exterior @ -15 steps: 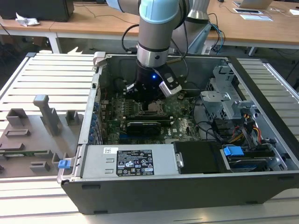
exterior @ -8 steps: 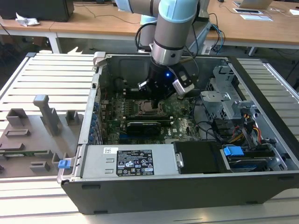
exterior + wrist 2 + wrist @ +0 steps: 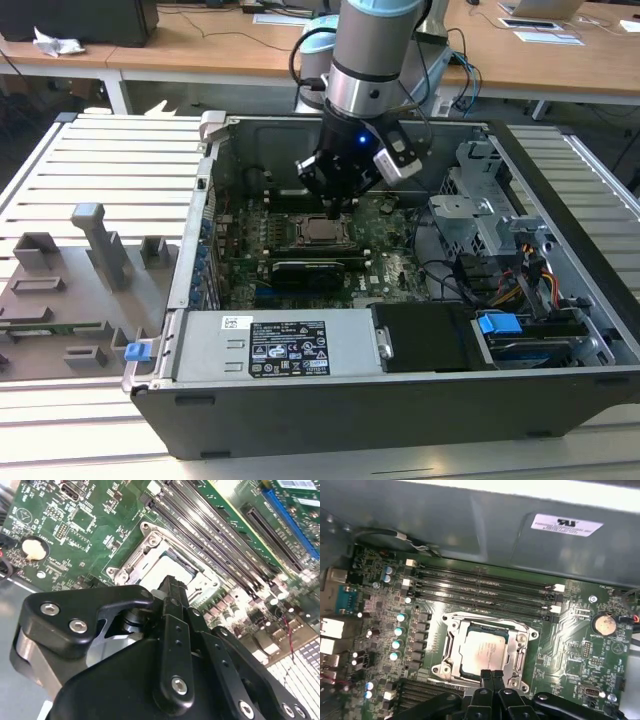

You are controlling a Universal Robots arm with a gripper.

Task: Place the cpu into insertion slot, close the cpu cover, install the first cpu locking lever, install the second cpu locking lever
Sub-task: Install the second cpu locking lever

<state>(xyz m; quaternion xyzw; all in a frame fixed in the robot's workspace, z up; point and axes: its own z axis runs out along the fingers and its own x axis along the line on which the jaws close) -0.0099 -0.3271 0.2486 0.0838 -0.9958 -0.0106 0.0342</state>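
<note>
The cpu (image 3: 482,652), a square chip with a silver-grey top, lies flat in the insertion slot (image 3: 470,626) on the green motherboard inside the open computer case. The cpu cover (image 3: 451,642), a metal frame with a square window, lies flat around the chip. My gripper (image 3: 491,676) hangs just above the chip, with its black fingers pressed together and nothing between them. In the exterior view the gripper (image 3: 338,207) sits right over the cpu (image 3: 322,231). In the second wrist view the fingertip (image 3: 170,587) overlaps the cpu (image 3: 167,567) and the cover (image 3: 142,550).
Long black memory slots (image 3: 480,587) run beside the socket. A coin battery (image 3: 603,624) sits on the board. The case wall (image 3: 470,525) rises close behind. A power supply (image 3: 275,345), a drive cage (image 3: 480,215) and cables (image 3: 520,280) fill the case. A grey fixture tray (image 3: 70,290) lies outside.
</note>
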